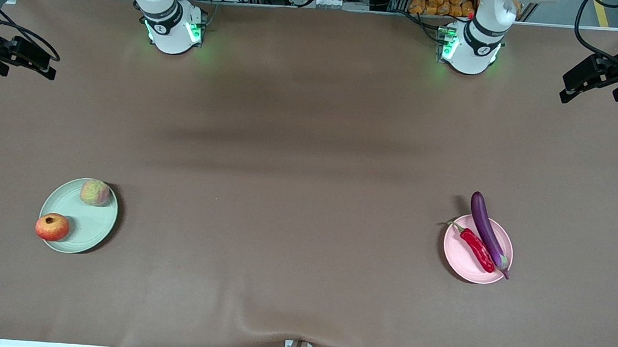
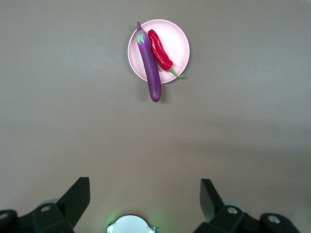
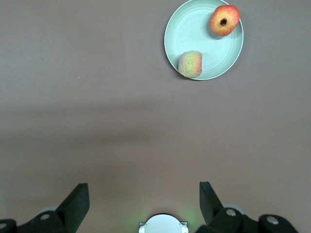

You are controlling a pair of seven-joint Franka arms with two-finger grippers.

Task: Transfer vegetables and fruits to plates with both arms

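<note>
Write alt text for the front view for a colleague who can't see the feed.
A pink plate toward the left arm's end of the brown table holds a purple eggplant and a red chili pepper. A green plate toward the right arm's end holds a peach and a pomegranate. The left gripper and right gripper wait open at the table's ends.

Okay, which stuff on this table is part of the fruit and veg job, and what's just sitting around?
Part of the job:
- eggplant and chili pepper, on the pink plate
- pomegranate and peach, on the green plate
- left gripper and right gripper, both open, empty, raised off the table

Just lying about:
- nothing else on the table
</note>
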